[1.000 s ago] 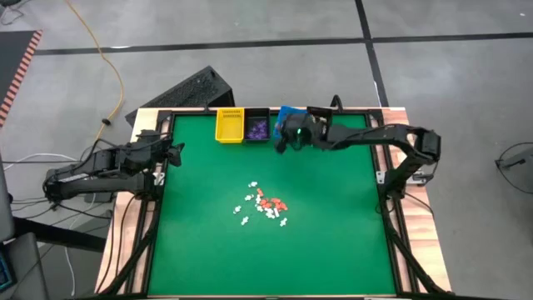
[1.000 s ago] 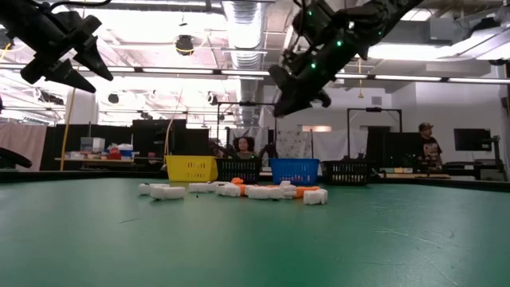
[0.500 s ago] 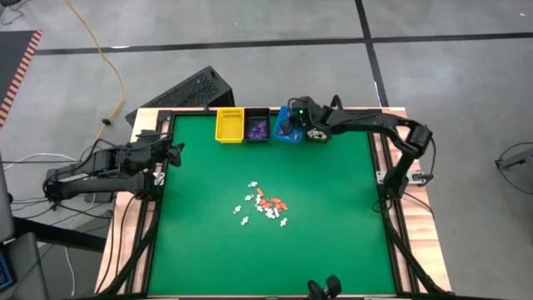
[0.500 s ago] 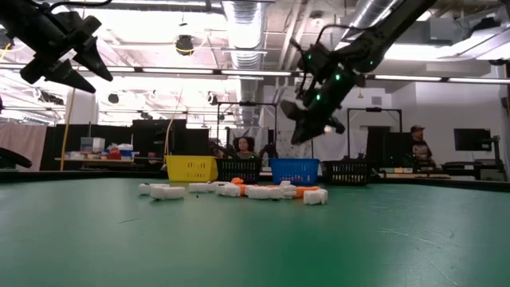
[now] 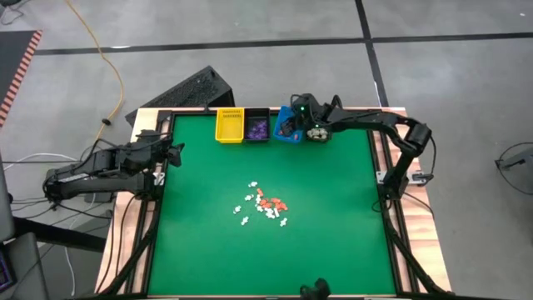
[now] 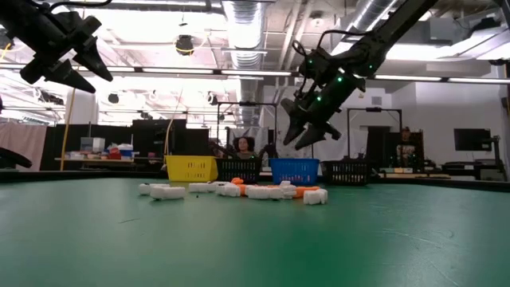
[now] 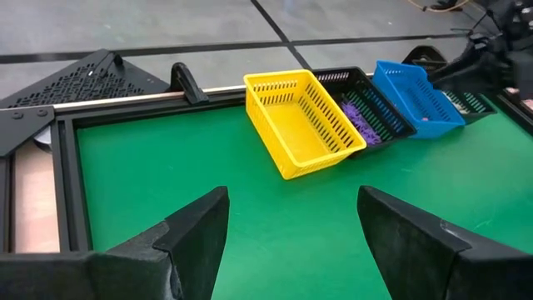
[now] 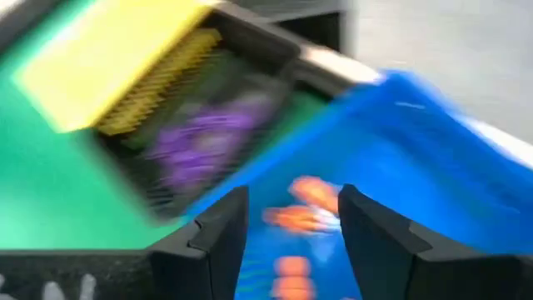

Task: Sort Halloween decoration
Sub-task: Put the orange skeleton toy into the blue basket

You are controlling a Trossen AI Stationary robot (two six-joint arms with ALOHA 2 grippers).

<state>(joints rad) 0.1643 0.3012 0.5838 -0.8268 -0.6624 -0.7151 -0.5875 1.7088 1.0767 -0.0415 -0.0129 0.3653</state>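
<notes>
Matt green table (felt-like); plastic lattice bins.

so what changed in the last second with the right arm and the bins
The right tool swung from the table side of the bins to directly over the blue bin and opened; orange pieces lie in the bin beneath it, and nothing shows between its fingers. The left tool stayed open at the table's left edge. The pile of decorations at mid-table and the yellow bin and black bin did not move.
</notes>
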